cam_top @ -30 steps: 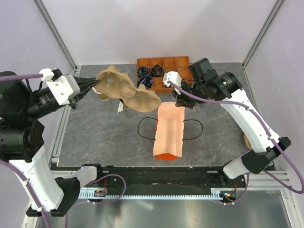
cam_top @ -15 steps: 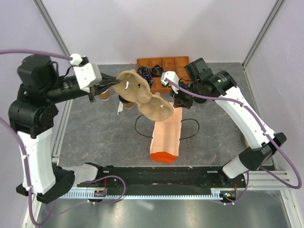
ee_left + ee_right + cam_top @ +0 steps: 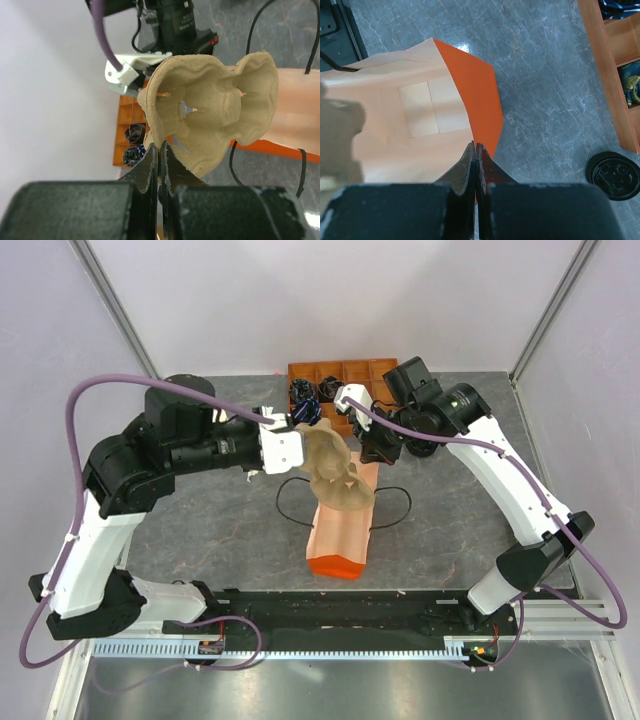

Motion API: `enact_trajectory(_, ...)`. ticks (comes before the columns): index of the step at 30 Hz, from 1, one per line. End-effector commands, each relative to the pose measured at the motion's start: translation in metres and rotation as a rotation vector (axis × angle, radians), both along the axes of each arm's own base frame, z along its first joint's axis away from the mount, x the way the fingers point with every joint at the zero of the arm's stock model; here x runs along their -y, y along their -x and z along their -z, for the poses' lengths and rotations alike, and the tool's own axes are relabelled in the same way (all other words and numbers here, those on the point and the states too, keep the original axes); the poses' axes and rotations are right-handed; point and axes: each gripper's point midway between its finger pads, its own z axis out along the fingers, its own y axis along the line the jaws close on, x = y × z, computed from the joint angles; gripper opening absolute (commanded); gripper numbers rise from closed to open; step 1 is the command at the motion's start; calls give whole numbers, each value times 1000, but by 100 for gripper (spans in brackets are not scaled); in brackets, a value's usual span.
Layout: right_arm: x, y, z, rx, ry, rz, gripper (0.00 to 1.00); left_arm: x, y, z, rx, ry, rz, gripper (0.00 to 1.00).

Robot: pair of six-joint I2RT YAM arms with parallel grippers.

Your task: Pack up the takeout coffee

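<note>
My left gripper (image 3: 293, 446) is shut on the rim of a tan pulp cup carrier (image 3: 336, 472) and holds it tilted over the mouth of an orange paper bag (image 3: 338, 535). In the left wrist view the fingers (image 3: 161, 146) pinch the carrier's edge (image 3: 215, 107), with the bag (image 3: 295, 117) behind it. My right gripper (image 3: 373, 454) is shut on the bag's rim. In the right wrist view (image 3: 476, 146) it holds the bag's mouth open and the inside (image 3: 420, 125) shows. The takeout coffee cup is hidden or out of view.
An orange compartment tray (image 3: 370, 375) with dark wrapped items stands at the back; it also shows in the right wrist view (image 3: 615, 60). A loose black lid (image 3: 612, 175) lies on the grey table beside the tray. The bag's black cord handles (image 3: 402, 510) loop out to both sides.
My left arm swung right, carrying the carrier from the left side of the table to over the bag's mouth. The bag's mouth end was kept about where it was by my right gripper.
</note>
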Motion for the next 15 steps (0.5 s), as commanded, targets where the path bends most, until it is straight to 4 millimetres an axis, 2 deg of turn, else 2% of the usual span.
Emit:
enact_trajectory(1,-9,-1,-29,41,-80,8,0,-11,-13,-1,147,-91,-92,2)
enact_trajectory(7,-9,3,-32,33,-90,6,0,1,-6,18,177,-178,-74,2)
enact_trajectory(11,-12,8,-36,22,-103,-3,0,20,9,42,206,-285,-24,2)
enact_trajectory(15,-14,16,-41,39,-102,-39,0,29,16,64,231,-399,0,2)
